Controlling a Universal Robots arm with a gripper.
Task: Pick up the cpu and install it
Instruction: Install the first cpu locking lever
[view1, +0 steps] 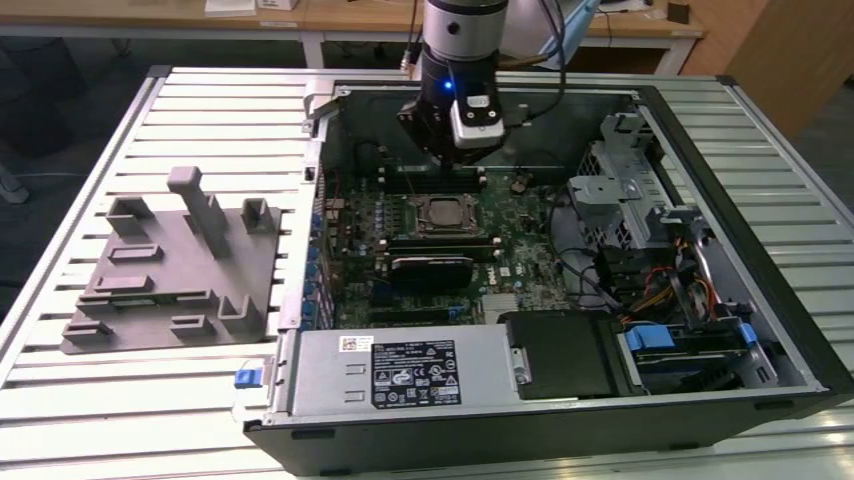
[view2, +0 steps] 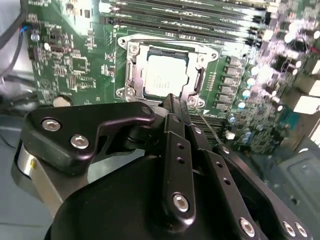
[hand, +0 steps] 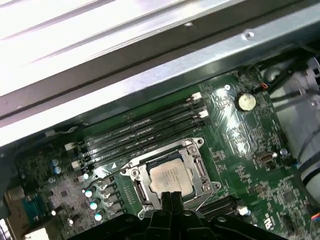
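1. The claw (view2: 172, 102) is seen clenched, its fingers (hand: 166, 200) pressed together with nothing gripped, hanging over one edge of the socket frame (hand: 200, 172).
2. The cpu (hand: 170, 179) is seated flat inside the socket frame; contact with the claw cannot be told.
3. Long memory sticks (hand: 140, 132) are slotted just beside the socket frame.
4. The socket frame is enclosed by an open computer case (view1: 694, 150) laid on the table (view1: 200, 110).
5. A grey fixture (view1: 174, 270) is set well apart from the socket frame, toward the exterior view's left.

The arm (view1: 465, 40) is hanging straight down at the far middle of the scene, and the gripper (view1: 445, 155) is pointing downward with its two black fingers (view2: 176, 150) pressing together at the tips, holding nothing.
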